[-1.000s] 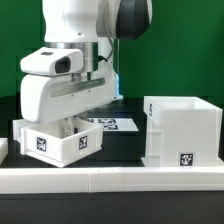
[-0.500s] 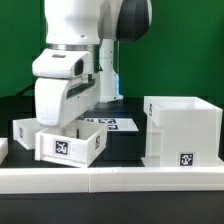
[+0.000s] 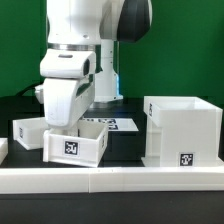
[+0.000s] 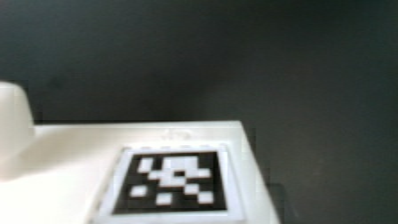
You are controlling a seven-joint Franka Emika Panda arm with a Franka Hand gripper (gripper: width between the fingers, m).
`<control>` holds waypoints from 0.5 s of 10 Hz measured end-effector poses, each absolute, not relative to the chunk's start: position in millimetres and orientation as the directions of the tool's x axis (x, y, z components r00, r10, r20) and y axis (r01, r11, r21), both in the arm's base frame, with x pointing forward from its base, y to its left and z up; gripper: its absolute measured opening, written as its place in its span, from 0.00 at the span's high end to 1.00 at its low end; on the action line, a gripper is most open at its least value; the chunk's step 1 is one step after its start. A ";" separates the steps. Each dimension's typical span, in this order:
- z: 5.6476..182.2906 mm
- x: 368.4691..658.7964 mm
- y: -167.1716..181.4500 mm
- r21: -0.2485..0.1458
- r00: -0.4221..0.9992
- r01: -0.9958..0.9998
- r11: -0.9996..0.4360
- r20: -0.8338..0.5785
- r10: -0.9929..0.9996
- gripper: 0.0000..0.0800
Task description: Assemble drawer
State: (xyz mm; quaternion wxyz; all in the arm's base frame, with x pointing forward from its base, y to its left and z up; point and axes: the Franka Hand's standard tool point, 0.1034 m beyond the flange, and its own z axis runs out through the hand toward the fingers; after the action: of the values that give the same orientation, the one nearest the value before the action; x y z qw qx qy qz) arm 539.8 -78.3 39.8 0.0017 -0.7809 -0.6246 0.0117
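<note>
**Claw (image 3: 68, 120) at the mouth of the front tray**

Hanging straight down from the bulky white arm (image 3: 75, 40) and meeting the open top of the front tray (image 3: 74, 143). Keeping the fingertips out of sight behind the tray's wall and the arm's own body (so cannot tell from either view whether apart, together or clamped on the wall).

Sitting at a slight angle to the exterior camera, that tray, with its black-and-white tag (image 3: 72, 148) facing forward. Resting, as far as can be seen, on the black table (image 3: 125, 142), just behind the low white rail (image 3: 120, 178) running across the foreground.

Standing just beside it, toward the exterior view's left and a little further back, a second tray (image 3: 28, 131), partly hidden by the arm.

Standing upright toward the exterior view's right, well apart from both trays, the box housing (image 3: 180, 125), with its open face turned up and a small tag of its own near a lower corner.

Lying flat on the table further back, between the trays and the housing, the marker board (image 3: 118, 124).

Filling much of the wrist view: a white surface bearing a blurred square tag (image 4: 173, 182), with dark table beyond it and a rounded white shape at one edge (too blurred to name).
</note>
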 end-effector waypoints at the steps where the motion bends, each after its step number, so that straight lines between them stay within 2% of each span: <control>1: 38.0 537.8 -78.2 -0.014 0.205 0.979 -0.205 -0.016 0.979 0.95; 3: 36.9 536.5 -76.9 -0.018 0.123 0.992 -0.124 -0.025 0.992 0.95; 5: 35.7 535.6 -75.8 -0.021 0.117 0.993 -0.118 -0.028 0.993 0.95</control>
State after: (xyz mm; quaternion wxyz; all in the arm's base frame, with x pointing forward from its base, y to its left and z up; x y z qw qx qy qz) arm 535.6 -75.8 35.7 -0.0015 -0.7474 -0.6641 0.0173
